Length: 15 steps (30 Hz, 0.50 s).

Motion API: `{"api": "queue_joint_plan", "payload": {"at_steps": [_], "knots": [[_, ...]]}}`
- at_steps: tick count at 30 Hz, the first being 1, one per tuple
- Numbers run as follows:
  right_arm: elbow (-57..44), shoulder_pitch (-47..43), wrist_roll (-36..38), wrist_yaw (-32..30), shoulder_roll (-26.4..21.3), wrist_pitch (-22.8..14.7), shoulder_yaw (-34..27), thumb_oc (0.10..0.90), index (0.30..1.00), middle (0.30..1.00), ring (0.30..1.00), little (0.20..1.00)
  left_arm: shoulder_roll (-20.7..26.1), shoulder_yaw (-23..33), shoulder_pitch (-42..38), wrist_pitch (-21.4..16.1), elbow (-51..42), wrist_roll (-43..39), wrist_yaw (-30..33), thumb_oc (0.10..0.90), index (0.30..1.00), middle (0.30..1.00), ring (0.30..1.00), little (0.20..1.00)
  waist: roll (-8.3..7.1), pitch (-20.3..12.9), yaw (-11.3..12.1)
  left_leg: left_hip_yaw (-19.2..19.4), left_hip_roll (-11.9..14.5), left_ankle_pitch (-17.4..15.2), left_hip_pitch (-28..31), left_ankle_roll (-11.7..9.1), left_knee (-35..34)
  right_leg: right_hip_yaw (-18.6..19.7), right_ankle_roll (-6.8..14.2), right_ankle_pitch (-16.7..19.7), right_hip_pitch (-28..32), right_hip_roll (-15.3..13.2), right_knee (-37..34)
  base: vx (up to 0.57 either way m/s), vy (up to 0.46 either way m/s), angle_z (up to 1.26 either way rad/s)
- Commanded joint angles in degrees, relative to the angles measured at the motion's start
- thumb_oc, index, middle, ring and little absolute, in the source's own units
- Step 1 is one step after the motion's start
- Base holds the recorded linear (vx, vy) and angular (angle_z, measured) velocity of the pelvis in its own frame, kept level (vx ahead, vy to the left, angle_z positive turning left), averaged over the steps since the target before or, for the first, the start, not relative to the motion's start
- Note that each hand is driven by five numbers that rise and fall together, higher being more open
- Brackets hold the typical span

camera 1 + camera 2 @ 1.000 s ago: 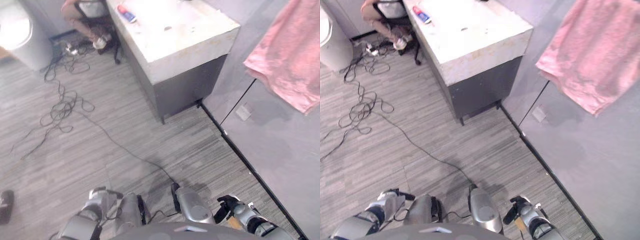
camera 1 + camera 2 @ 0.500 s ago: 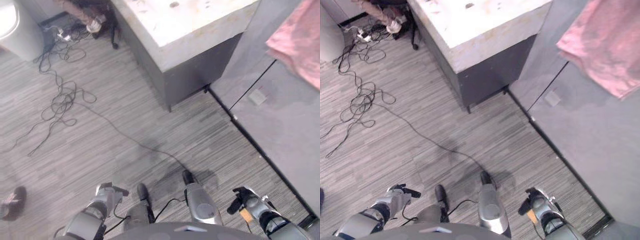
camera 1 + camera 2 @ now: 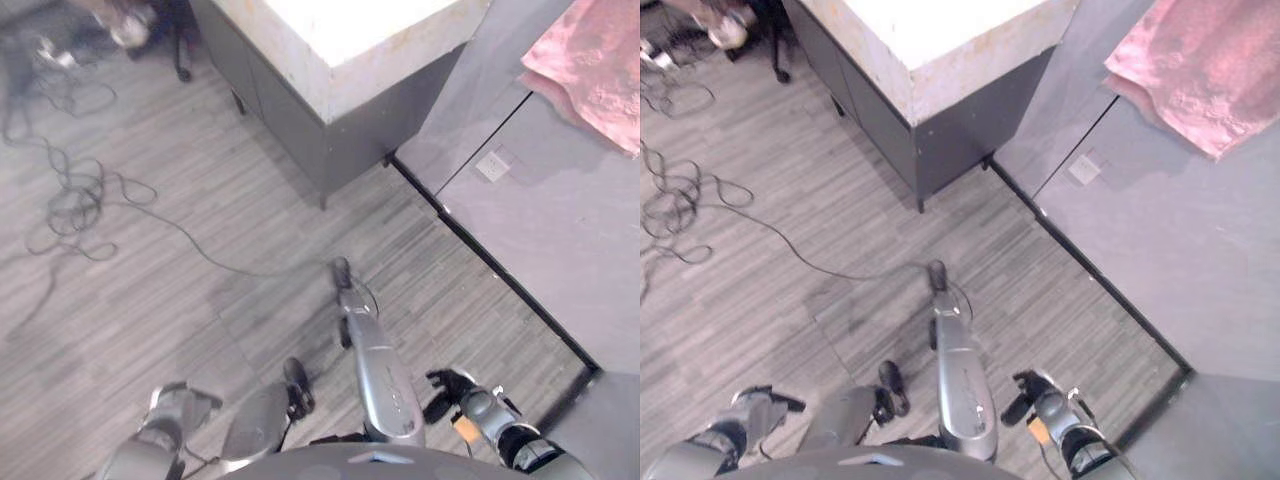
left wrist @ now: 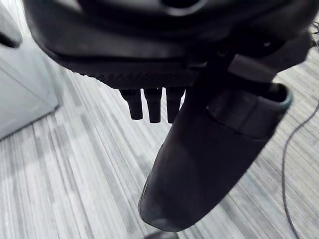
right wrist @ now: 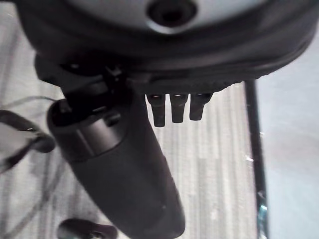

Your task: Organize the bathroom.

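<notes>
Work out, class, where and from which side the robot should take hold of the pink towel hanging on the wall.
Probably the pink towel is best pinched at its loose lower edge, which droops free of the grey wall, coming from below and in front. Both the left hand and the right hand hang low, empty, fingers relaxed.

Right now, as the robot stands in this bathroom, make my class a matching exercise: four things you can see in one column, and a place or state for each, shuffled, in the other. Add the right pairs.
Things
1. pink towel
2. cabinet
3. wall socket
4. right robot hand

Places or states
A. low on the grey wall, below the towel
B. hanging on the wall on the right
C. down by the robot's side, fingers relaxed, holding nothing
D. standing on the striped floor, pale top, dark sides

Pairs: 1-B, 2-D, 3-A, 4-C
</notes>
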Motion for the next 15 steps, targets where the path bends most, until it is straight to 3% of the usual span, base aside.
{"api": "queue_joint_plan", "payload": {"at_steps": [1, 2, 3, 4, 5, 7, 8, 9, 11, 15], "knots": [[0.6, -0.6, 1.6, -3.2, -4.9, -0.3, 1.3, 0.8, 0.9, 0.9, 0.9, 0.9, 1.7, -0.1, 0.4, -1.6, 1.4, 1.6, 1.8, 0.8, 0.9, 0.9, 0.9, 0.9, 4.66, -5.6, -3.2, -5.2, 8.1, 11.1, 3.0, -6.8, 5.9, 1.8, -0.9, 4.2, 12.9, 0.3, -10.7, 0.22, -0.138, 0.21], [1.2, -0.3, 2.1, -4.1, -4.5, -0.7, 1.2, 0.8, 0.9, 0.9, 0.9, 0.9, 0.8, -0.8, -0.2, -1.9, 1.8, 1.3, 1.9, 0.8, 0.9, 0.9, 0.9, 0.9, 4.6, -6.6, -3.7, -5.6, 9.2, 15.2, 1.0, -8.0, 13.5, 2.4, -2.6, 3.5, 15.3, 1.1, -12.5, 0.27, -0.17, 0.21], [2.0, -0.1, 2.1, -4.4, -4.1, -1.6, 1.1, 0.8, 0.9, 0.9, 0.9, 0.9, 0.1, -1.1, -0.8, -1.7, 2.0, 1.2, 2.3, 0.8, 0.9, 0.9, 0.9, 0.9, 4.16, -7.1, -3.5, -6.3, 9.2, 17.4, -2.4, -8.0, 19.6, 2.7, -3.6, 2.9, 17.2, 1.6, -13.6, 0.3, -0.169, 0.14], [2.2, -0.1, 2.8, -4.9, -4.0, -1.7, 1.0, 0.8, 0.9, 0.9, 0.9, 0.9, -0.4, -1.4, -1.0, -1.3, 1.8, 0.9, 2.8, 0.8, 0.9, 0.9, 0.9, 0.9, 3.73, -7.2, -3.2, -7.5, 8.1, 18.2, -5.6, -7.4, 23.7, 3.1, -4.2, 2.9, 18.6, 1.8, -14.3, 0.25, -0.084, -0.14], [2.3, -0.2, 3.5, -5.0, -4.2, -1.7, 0.8, 0.8, 0.9, 0.9, 0.9, 0.9, -0.9, -1.2, -1.2, -1.1, 2.0, 1.3, 3.3, 0.8, 0.9, 0.9, 0.9, 0.9, 3.35, -7.1, -2.5, -7.3, 7.3, 17.2, -8.5, -6.5, 23.5, 3.6, -4.3, 2.1, 20.1, 2.0, -14.5, 0.3, 0.002, -0.3], [3.4, -0.4, 4.0, -5.9, -4.1, -2.2, -0.2, 0.8, 0.9, 0.9, 0.9, 0.9, -1.4, -1.4, -1.2, -1.2, 2.6, 1.7, 3.6, 0.8, 0.9, 0.9, 0.9, 0.9, 3.74, -7.1, -2.7, -5.7, 8.2, 17.8, -8.4, -5.8, 12.7, 5.5, -4.0, -0.5, 21.9, 4.1, -13.8, 0.27, 0.077, -0.4], [3.5, -0.4, 4.1, -6.1, -4.1, -2.3, -0.2, 0.8, 0.9, 0.9, 0.9, 0.9, -1.4, -1.4, -1.2, -1.2, 2.7, 1.6, 3.6, 0.8, 0.9, 0.9, 0.9, 0.9, 3.8, -7.0, -2.7, -5.7, 8.2, 17.9, -8.2, -5.7, 11.6, 5.7, -4.0, -0.7, 21.9, 4.3, -13.6, 0.17, 0.141, -0.18], [3.9, -0.6, 4.4, -7.1, -3.9, -2.4, -0.2, 0.8, 0.9, 0.9, 0.9, 0.9, -1.3, -1.8, -1.4, -1.3, 2.8, 1.1, 3.9, 0.8, 0.9, 0.9, 0.9, 0.9, 4.36, -6.7, -2.6, -6.9, 8.3, 18.6, -7.7, -5.7, 3.1, 7.1, -3.3, -1.1, 21.9, 5.2, -13.5, 0.19, 0.175, -0.08], [3.8, -0.7, 6.0, -8.9, -3.8, -2.0, -0.6, 0.8, 0.9, 0.9, 0.9, 0.9, -0.5, -2.5, -1.3, -1.6, 2.8, 0.6, 3.7, 0.8, 0.9, 0.9, 0.9, 0.9, 5.57, -5.9, -1.7, -9.9, 10.7, 23.5, -6.7, -8.3, -11.2, 9.6, -1.8, -2.4, 24.6, 6.3, -14.9, 0.3, 0.247, -0.21], [3.5, -0.4, 7.6, -10.6, -3.6, -1.3, -0.8, 0.8, 0.9, 0.9, 0.9, 0.9, 0.5, -2.3, -0.3, -1.2, 2.8, 1.3, 3.0, 0.8, 0.9, 0.9, 0.9, 0.9, 5.75, -5.9, 0.0, -13.6, 12.6, 26.6, -7.7, -9.6, -14.8, 12.3, -0.8, -4.1, 28.2, 5.6, -16.5, 0.28, 0.182, -0.32]]}}
